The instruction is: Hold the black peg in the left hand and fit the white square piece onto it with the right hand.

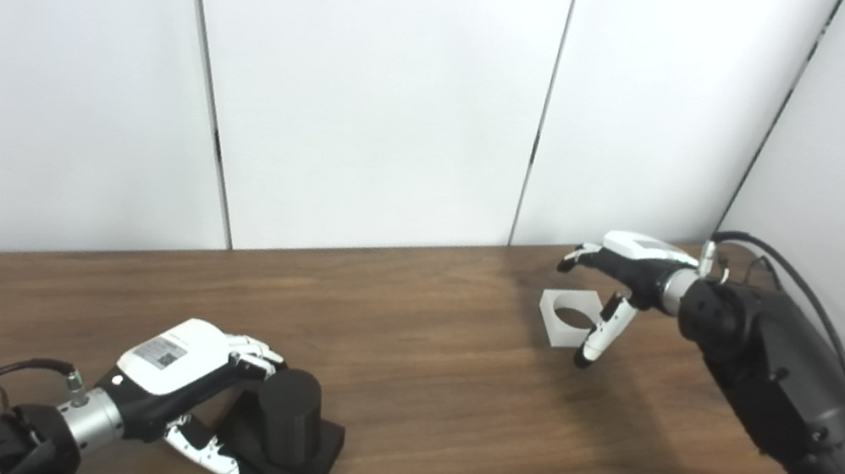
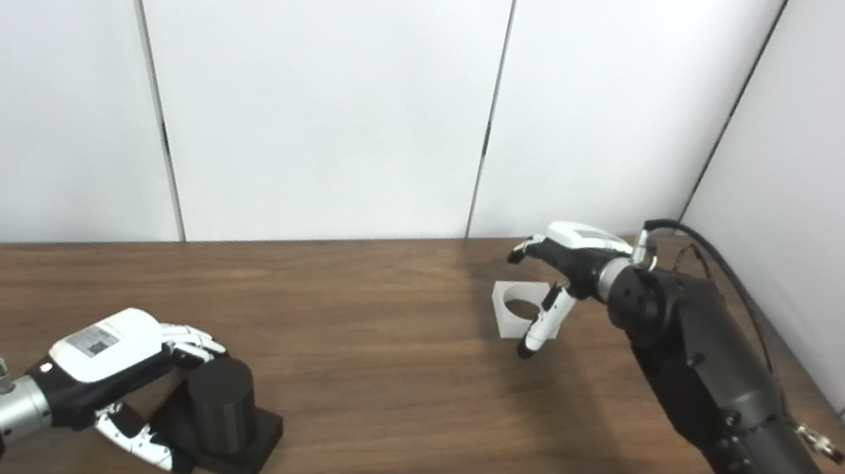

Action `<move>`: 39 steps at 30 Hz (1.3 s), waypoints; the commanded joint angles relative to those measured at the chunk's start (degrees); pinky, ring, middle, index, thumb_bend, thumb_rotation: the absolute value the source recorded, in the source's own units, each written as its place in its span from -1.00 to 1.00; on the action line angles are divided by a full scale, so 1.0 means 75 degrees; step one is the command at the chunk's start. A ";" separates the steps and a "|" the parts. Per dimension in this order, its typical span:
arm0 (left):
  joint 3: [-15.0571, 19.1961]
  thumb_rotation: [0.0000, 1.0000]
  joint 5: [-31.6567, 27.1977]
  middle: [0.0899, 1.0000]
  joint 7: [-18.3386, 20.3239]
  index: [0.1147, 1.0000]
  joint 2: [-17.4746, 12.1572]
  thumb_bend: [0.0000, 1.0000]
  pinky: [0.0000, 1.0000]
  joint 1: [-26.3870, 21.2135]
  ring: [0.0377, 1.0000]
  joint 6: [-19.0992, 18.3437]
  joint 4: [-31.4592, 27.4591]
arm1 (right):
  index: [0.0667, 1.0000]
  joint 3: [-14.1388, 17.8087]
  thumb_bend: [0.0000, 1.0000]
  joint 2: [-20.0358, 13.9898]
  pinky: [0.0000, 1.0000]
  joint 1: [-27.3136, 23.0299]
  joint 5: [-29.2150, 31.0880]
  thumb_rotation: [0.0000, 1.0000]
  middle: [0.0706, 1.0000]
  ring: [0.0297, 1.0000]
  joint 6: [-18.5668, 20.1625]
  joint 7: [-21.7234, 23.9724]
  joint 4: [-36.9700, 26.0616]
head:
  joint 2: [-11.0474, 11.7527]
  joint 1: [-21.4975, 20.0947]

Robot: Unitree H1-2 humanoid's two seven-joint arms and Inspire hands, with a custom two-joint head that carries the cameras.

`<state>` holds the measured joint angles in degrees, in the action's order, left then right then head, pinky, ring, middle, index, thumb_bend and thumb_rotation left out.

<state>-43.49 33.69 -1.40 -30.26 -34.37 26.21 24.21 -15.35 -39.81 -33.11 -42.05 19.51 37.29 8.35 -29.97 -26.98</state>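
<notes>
I noted my left hand curled around the black peg near the table's front edge. My right hand, released, hovered over the flat-lying white square piece. Risk: fingers skidding it away.

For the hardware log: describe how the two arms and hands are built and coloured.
Both arms are matte black with rounded segments. Each hand, left hand and right hand, has a glossy white back shell, a black palm and fingers in white and black, joined by a silver metal wrist collar. The left shell carries a label with a square code. A black cable loops along each forearm.
</notes>
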 commanded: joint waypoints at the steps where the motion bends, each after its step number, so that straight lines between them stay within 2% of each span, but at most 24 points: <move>1: -0.0279 -0.89 0.0526 0.55 0.0613 -0.16 -0.0262 0.05 0.48 0.0308 0.64 0.0092 0.0111 | 0.72 0.0045 0.90 -0.0069 0.83 -0.0525 -0.0119 -0.60 0.95 0.91 -0.0042 -0.0288 0.0026 | -0.0003 -0.0006; 14: -0.0156 -0.89 0.0529 0.57 0.0810 -0.16 -0.0250 0.05 0.50 0.0382 0.65 0.0091 0.0055 | 0.75 -0.0271 0.84 0.0152 0.72 -0.0762 -0.0093 -0.64 0.94 0.88 -0.0088 -0.0698 0.0915 | -0.0041 0.0091; 26: -0.0134 -0.89 0.0554 0.56 0.0689 -0.16 -0.0301 0.05 0.49 0.0437 0.64 0.0094 -0.0011 | 0.74 -0.0404 0.79 0.0157 0.71 -0.0786 -0.0084 -0.66 0.91 0.86 -0.0112 -0.0891 0.1264 | -0.0111 0.0117; 39: -0.0086 -0.89 0.0523 0.56 0.0773 -0.16 -0.0356 0.05 0.47 0.0489 0.63 0.0093 -0.0148 | 0.64 -0.0629 0.74 0.0059 0.71 -0.0825 -0.0165 -0.67 0.87 0.82 -0.0257 -0.1006 0.1644 | -0.0178 0.0131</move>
<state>-42.08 33.70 -0.17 -30.59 -33.00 26.21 22.51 -20.37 -37.56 -36.42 -42.30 18.62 31.02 20.54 -31.29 -25.93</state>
